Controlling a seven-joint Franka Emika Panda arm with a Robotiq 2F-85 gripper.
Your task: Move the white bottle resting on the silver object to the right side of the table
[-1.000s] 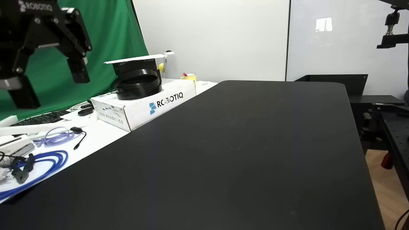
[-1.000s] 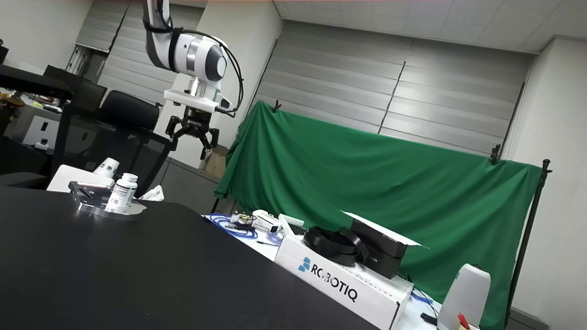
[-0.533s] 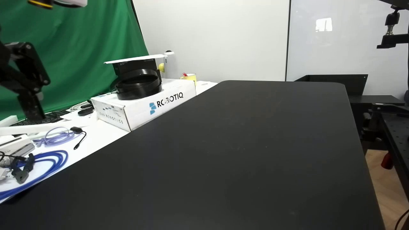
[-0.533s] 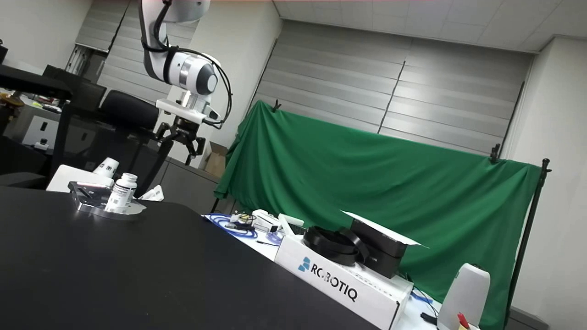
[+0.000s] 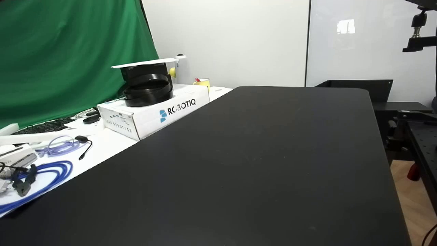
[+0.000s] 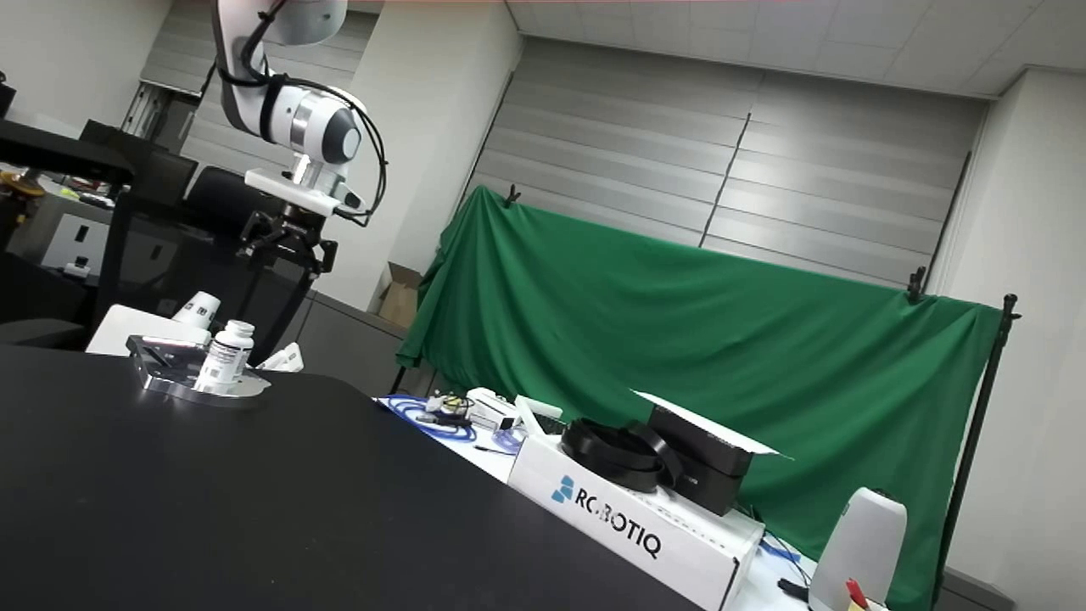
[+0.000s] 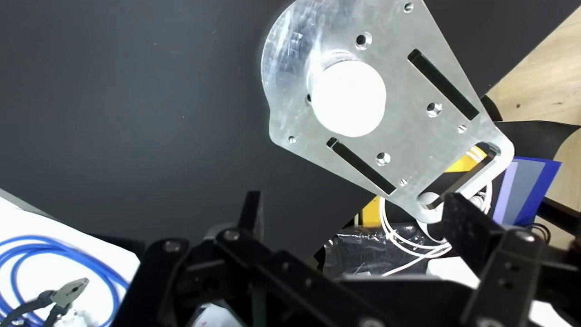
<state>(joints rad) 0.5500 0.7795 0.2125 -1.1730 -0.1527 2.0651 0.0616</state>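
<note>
Not very far along, going by what I can see. Starting at the left in an exterior view, the silver plate (image 6: 170,367) sits on the black table (image 6: 254,492), mid-left of the frame, and the white bottle (image 6: 226,356) is standing upright on it. The wrist view backs that up: bottle seen from above, near the plate's rounded end, upper middle of the frame.

Next thing over is the gripper (image 6: 284,261), hanging above the bottle and to its right in that frame, not touching it. Its fingers (image 7: 252,211) are spread wide and nothing's pinched; in the wrist view the bottle shows above the gap rather than in it. So I'd call this the approach. Grasp, lift, carry and set-down all look left to do, so basically the whole job.

Further right there's a long white Robotiq box (image 6: 632,530) past the table's edge, which I don't think matters here. As for the goal, the task says right side of the table but not whose right, so I can't pin down the drop spot. Either way, the bottle has to come off that plate first.
</note>
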